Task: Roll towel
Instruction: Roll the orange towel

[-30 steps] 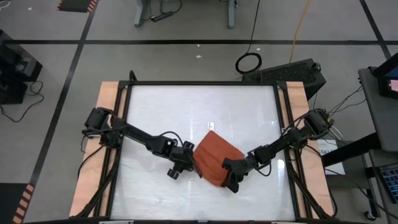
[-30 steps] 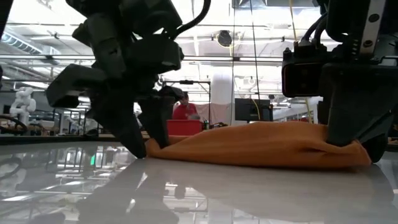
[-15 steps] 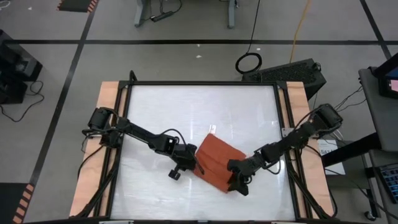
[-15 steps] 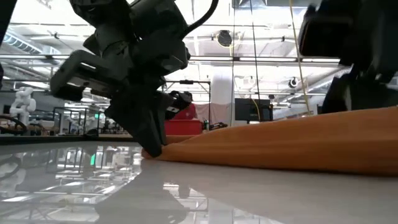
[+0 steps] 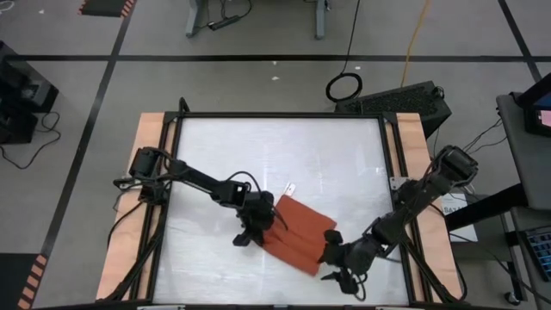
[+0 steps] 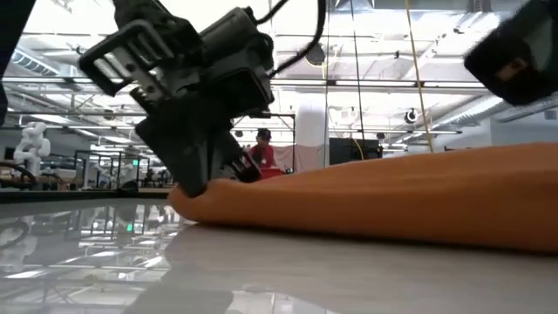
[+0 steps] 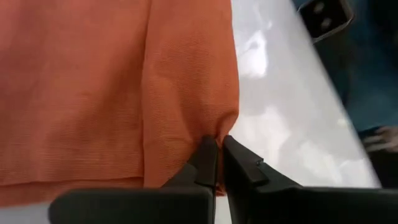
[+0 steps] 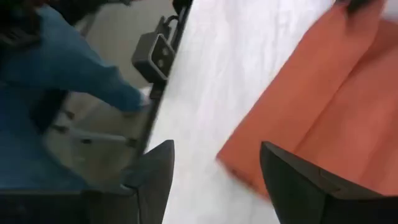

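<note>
The rust-orange towel (image 5: 297,243) lies folded on the white table, right of centre toward the near edge, and shows as a low mound in the low view (image 6: 392,196). My left gripper (image 5: 261,226) is at the towel's left edge, shut on it (image 7: 216,149). My right gripper (image 5: 337,263) hovers just off the towel's near right corner. It is open, its fingers (image 8: 292,177) apart and touching nothing. That corner of the towel (image 8: 239,163) lies ahead of the gap. My left gripper pinches the towel at a corner of its folded left edge (image 7: 221,127) between its two fingertips. The cloth puckers where the tips meet; how many layers they have, I cannot tell. The fingers slant down from the table's left. The towel rests on the table (image 6: 187,202).
A small white tag (image 5: 290,187) lies by the towel's far corner. Black frame rails (image 5: 392,172) and wooden side strips (image 5: 146,172) border the table. A person in blue (image 8: 68,68) stands beyond the table's edge. Bare tabletop (image 5: 275,151) spreads across the far half.
My left gripper has shut on the towel's left edge and moved a little toward the near edge. My right gripper has opened, let go of the towel and drawn back toward the near right. The towel has slid slightly toward the near edge.
</note>
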Controlling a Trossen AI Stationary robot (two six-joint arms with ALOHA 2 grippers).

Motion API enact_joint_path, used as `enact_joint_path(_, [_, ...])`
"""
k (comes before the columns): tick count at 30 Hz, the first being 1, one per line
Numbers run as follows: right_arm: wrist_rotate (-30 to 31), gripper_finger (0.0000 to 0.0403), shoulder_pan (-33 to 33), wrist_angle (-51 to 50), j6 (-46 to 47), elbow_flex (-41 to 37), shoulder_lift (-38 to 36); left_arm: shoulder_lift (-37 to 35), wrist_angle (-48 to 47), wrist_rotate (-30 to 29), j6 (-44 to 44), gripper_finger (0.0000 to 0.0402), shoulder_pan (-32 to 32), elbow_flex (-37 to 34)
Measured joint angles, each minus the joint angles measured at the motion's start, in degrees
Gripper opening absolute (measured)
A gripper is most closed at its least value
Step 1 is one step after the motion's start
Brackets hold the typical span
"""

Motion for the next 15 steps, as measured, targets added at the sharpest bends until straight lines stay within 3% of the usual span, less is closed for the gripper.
enact_joint_path(7, [4.1,0.0226,1.24,-10.22,-6.66,9.63,7.9,3.07,7.98,9.75,-11.06,0.0015,2.66,0.11])
enact_joint_path(10, [4.88,0.0226,1.46,-15.23,-6.34,13.78,11.65,4.53,8.61,13.39,-14.2,0.0015,3.36,0.84])
enact_joint_path(15, [11.22,0.0226,2.79,-29.9,-1.82,20.93,16.99,6.88,8.84,19.08,-17.71,0.0015,3.66,3.28])
